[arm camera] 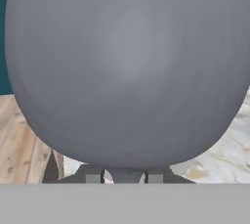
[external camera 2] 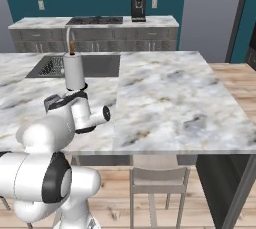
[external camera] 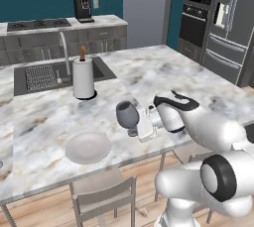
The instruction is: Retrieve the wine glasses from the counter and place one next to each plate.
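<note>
The claw (external camera: pixel 140 124) pinched a wine glass (external camera: pixel 127 114) by its stem, the bowl upright over the marble tabletop (external camera: pixel 44 117) near its front edge, just right of the off-white plate (external camera: pixel 88 147). In the hand view the grey bowl (arm camera: pixel 127 66) loomed close, and the fingertips (arm camera: pixel 93 177) sat tight on either side of the stem below it. Whether the foot already touched the marble could not be told.

To place it well, I judged the glass should come straight down, kept vertical, beside the plate but clear of its rim. The foot should rest flat before the claw let go, and the claw should then back off level so as not to clip the stem.
</note>
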